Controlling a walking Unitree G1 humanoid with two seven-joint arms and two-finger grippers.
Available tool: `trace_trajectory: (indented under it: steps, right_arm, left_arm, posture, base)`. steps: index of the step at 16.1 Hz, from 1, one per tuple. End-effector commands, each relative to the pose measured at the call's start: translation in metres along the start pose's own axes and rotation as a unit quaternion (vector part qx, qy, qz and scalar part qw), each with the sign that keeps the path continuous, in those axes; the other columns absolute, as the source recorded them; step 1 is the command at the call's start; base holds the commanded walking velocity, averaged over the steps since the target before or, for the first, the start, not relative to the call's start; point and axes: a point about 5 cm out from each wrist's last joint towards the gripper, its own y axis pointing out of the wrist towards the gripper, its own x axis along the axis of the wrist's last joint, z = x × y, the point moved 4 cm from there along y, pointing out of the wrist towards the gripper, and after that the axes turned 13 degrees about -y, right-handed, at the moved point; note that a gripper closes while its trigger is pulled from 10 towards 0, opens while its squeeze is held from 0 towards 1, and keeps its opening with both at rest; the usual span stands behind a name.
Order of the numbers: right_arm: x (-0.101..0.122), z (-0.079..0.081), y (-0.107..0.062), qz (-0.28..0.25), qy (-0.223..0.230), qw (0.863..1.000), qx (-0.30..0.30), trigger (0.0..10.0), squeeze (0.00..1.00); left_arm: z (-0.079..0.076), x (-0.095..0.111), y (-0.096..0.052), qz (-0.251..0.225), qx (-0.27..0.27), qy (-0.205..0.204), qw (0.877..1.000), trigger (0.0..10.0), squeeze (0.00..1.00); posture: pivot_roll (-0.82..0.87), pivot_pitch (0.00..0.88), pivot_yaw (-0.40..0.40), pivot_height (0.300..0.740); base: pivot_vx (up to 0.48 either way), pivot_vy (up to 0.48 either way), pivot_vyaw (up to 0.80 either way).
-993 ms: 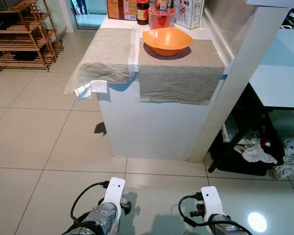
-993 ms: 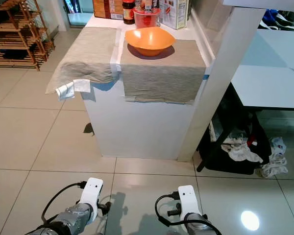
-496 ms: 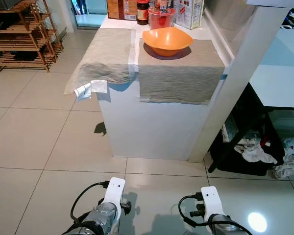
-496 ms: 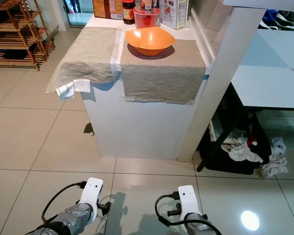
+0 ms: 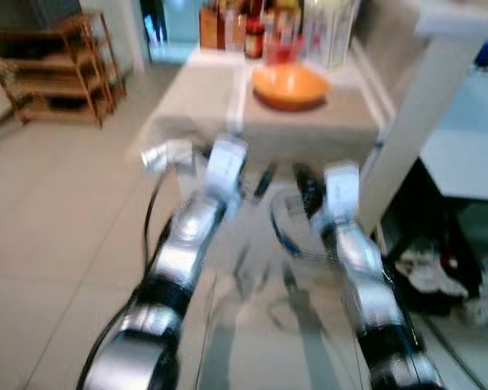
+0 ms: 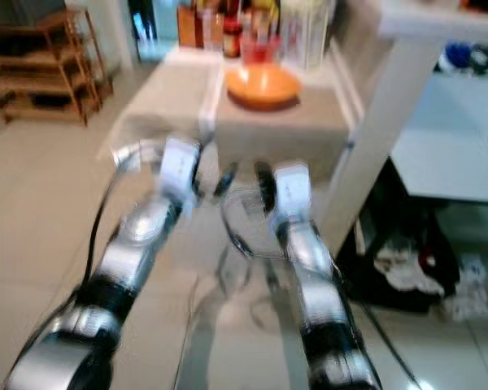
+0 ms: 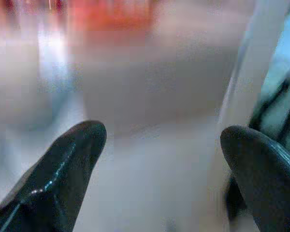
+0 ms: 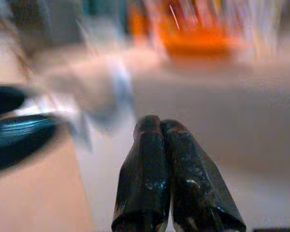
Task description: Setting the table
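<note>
Ahead of and above both raised hands, well apart on the counter (image 5: 309,130), an orange bowl (image 5: 289,84), slightly nearer the right hand (image 8: 174,140), fingers pressed together, than the left hand (image 7: 159,150), fingers spread wide, both empty.

No text can be read: the cartons (image 5: 329,28) and jars (image 5: 254,32) at the upper middle of the frame are too blurred.

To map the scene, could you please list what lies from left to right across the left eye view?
Wooden shelf → left gripper → orange bowl → right gripper → white pillar → grey table.
</note>
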Motion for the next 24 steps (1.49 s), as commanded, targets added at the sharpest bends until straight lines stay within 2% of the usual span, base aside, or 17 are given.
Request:
trace_trajectory:
  steps: [1, 2, 3, 4, 5, 6, 7, 9, 10, 12, 14, 16, 18, 20, 21, 22, 24]
  right_arm:
    - [-0.008, -0.01, -0.005, 0.024, 0.016, 0.999, -0.022, 10.0, 0.0]
    - [-0.004, -0.014, -0.012, 0.028, 0.022, 0.999, -0.033, 10.0, 0.0]
    - [0.002, -0.02, -0.017, 0.02, 0.02, 0.998, -0.053, 10.0, 0.0]
    - [0.012, -0.044, -0.026, 0.005, 0.004, 0.993, -0.12, 10.0, 0.0]
    - [0.013, -0.049, -0.029, 0.003, 0.006, 0.991, -0.131, 10.0, 0.0]
    - [0.011, -0.06, -0.04, 0.005, -0.004, 0.989, -0.147, 10.0, 0.0]
    - [0.009, -0.064, -0.048, 0.007, -0.01, 0.988, -0.153, 10.0, 0.0]
    - [0.01, -0.062, -0.06, 0.012, -0.011, 0.988, -0.155, 10.0, 0.0]
    - [0.014, -0.052, -0.072, 0.016, -0.019, 0.99, -0.14, 10.0, 0.0]
    - [0.014, -0.05, -0.078, 0.017, -0.019, 0.99, -0.138, 10.0, 0.0]
    - [0.019, -0.056, -0.076, 0.009, -0.011, 0.989, -0.149, 10.0, 0.0]
    - [0.041, -0.069, -0.073, -0.034, -0.011, 0.982, -0.186, 10.0, 0.0]
    - [0.048, -0.084, -0.076, -0.048, -0.01, 0.973, -0.225, 10.0, 0.0]
    - [0.036, -0.08, -0.073, -0.017, 0.0, 0.978, -0.208, 10.0, 0.0]
    - [0.029, -0.07, -0.068, -0.002, 0.008, 0.983, -0.184, 10.0, 0.0]
    - [0.025, -0.059, -0.064, 0.004, 0.012, 0.988, -0.155, 10.0, 1.0]
    - [0.024, -0.056, -0.062, 0.008, 0.019, 0.988, -0.156, 10.0, 1.0]
  left_arm:
    - [0.01, -0.011, -0.006, 0.025, 0.024, -0.025, 0.999, 10.0, 0.0]
    - [0.013, -0.005, -0.011, 0.018, 0.035, -0.061, 0.997, 10.0, 0.0]
    - [0.011, 0.002, -0.014, 0.006, 0.028, -0.071, 0.997, 10.0, 0.0]
    - [0.022, 0.013, -0.021, -0.02, 0.051, -0.071, 0.996, 10.0, 0.0]
    - [0.027, 0.015, -0.023, -0.024, 0.058, -0.072, 0.995, 10.0, 0.0]
    - [0.047, 0.019, -0.033, -0.034, 0.088, -0.067, 0.993, 10.0, 0.0]
    - [0.059, 0.02, -0.041, -0.04, 0.108, -0.073, 0.991, 10.0, 0.0]
    - [0.063, 0.024, -0.054, -0.048, 0.123, -0.074, 0.989, 10.0, 0.0]
    - [0.058, 0.023, -0.07, -0.053, 0.125, -0.081, 0.987, 10.0, 0.0]
    - [0.051, 0.018, -0.077, -0.055, 0.126, -0.083, 0.987, 10.0, 0.0]
    - [0.039, 0.023, -0.07, -0.06, 0.111, -0.075, 0.989, 10.0, 0.0]
    - [0.032, 0.048, -0.063, -0.093, 0.096, -0.058, 0.989, 10.0, 0.0]
    - [0.025, 0.064, -0.06, -0.117, 0.082, -0.052, 0.988, 10.0, 0.0]
    - [0.028, 0.063, -0.058, -0.112, 0.085, -0.05, 0.989, 10.0, 0.0]
    - [0.032, 0.057, -0.056, -0.101, 0.095, -0.049, 0.989, 10.0, 0.0]
    - [0.033, 0.054, -0.055, -0.095, 0.098, -0.05, 0.989, 10.0, 0.0]
    - [0.031, 0.053, -0.053, -0.091, 0.096, -0.049, 0.99, 10.0, 0.0]
  posture:
    - [-0.09, 0.0, 0.015, 0.727]
    - [-0.09, 0.0, 0.017, 0.727]
    - [-0.09, 0.0, 0.018, 0.727]
    - [-0.09, 0.0, 0.019, 0.727]
    - [-0.09, 0.0, 0.019, 0.727]
    - [-0.1, 0.0, 0.023, 0.727]
    - [-0.1, 0.001, 0.022, 0.727]
    - [-0.1, 0.002, 0.022, 0.727]
    - [-0.09, 0.004, 0.02, 0.727]
    - [-0.09, 0.012, 0.012, 0.727]
    - [-0.09, 0.003, 0.007, 0.727]
    - [-0.09, 0.0, 0.009, 0.727]
    - [-0.1, 0.0, 0.017, 0.727]
    - [-0.1, 0.0, 0.021, 0.727]
    - [-0.1, 0.0, 0.024, 0.727]
    - [-0.1, 0.0, 0.025, 0.727]
    - [-0.1, 0.0, 0.023, 0.727]
  base:
    - [0.0, 0.0, 0.0]
    - [0.0, 0.0, 0.0]
    - [0.0, 0.0, 0.0]
    - [0.0, 0.0, 0.0]
    - [0.0, 0.0, 0.0]
    - [0.0, 0.0, 0.0]
    - [0.0, 0.0, 0.0]
    - [0.0, 0.0, 0.0]
    - [0.0, 0.0, 0.0]
    - [0.0, 0.0, 0.0]
    - [0.0, 0.0, 0.0]
    - [0.0, 0.0, 0.0]
    - [0.0, 0.0, 0.0]
    - [0.0, 0.0, 0.0]
    - [0.0, 0.0, 0.0]
    - [0.0, 0.0, 0.0]
    - [0.0, 0.0, 0.0]
